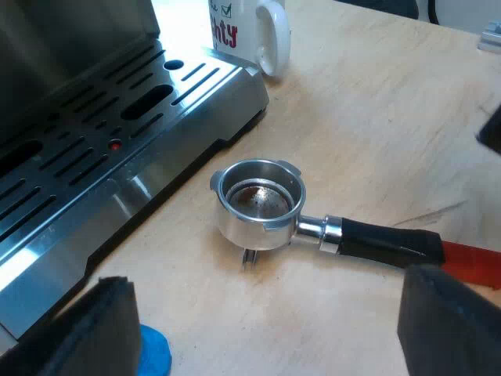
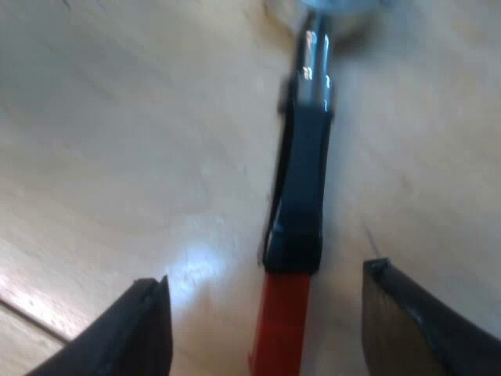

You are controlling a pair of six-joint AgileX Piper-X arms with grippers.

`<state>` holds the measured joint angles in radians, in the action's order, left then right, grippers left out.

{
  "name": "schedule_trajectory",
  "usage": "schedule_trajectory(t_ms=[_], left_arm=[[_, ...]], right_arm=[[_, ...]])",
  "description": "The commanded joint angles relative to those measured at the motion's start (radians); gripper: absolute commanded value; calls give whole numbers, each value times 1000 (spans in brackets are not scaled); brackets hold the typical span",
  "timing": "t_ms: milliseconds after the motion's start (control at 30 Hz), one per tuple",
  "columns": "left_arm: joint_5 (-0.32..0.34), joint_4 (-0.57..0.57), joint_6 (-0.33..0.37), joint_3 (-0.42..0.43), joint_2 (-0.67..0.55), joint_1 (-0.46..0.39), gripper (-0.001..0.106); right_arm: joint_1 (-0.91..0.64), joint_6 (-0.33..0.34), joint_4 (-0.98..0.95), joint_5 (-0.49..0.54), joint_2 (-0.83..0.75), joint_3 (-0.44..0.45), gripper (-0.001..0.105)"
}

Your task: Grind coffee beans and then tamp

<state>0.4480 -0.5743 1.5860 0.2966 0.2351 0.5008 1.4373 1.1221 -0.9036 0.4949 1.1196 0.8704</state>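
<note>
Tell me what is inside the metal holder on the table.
Inside the metal holder is just its shiny metal basket with a little brown residue, probably coffee; its near wall hides part.

The table (image 1: pixel 376 117) is pale wood, plywood by its look, with faint wavy grain and a few small dark scuffs. Bright light falls on it and leaves a soft white glare on the surface. Past one edge lies a dark strip (image 1: pixel 383 5), perhaps floor.
</note>
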Motion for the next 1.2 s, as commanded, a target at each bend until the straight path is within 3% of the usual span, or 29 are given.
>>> schedule_trajectory(t_ms=[33, 333, 567, 800, 1200], left_arm=[[-10, 6, 3, -1, -5, 4, 70], [-12, 6, 5, -1, -5, 4, 70], [-138, 12, 10, -1, 0, 4, 70], [-167, 62, 10, -1, 89, 4, 70], [-194, 328, 10, -1, 460, 2, 70]], right_arm=[[-2, 57, -14, 52, -31, 36, 55], [-2, 196, 164, 109, -65, 61, 67], [-2, 298, 303, 116, -65, 61, 67], [-2, 303, 325, 138, -65, 57, 67], [-2, 303, 375, 138, -65, 24, 67]])
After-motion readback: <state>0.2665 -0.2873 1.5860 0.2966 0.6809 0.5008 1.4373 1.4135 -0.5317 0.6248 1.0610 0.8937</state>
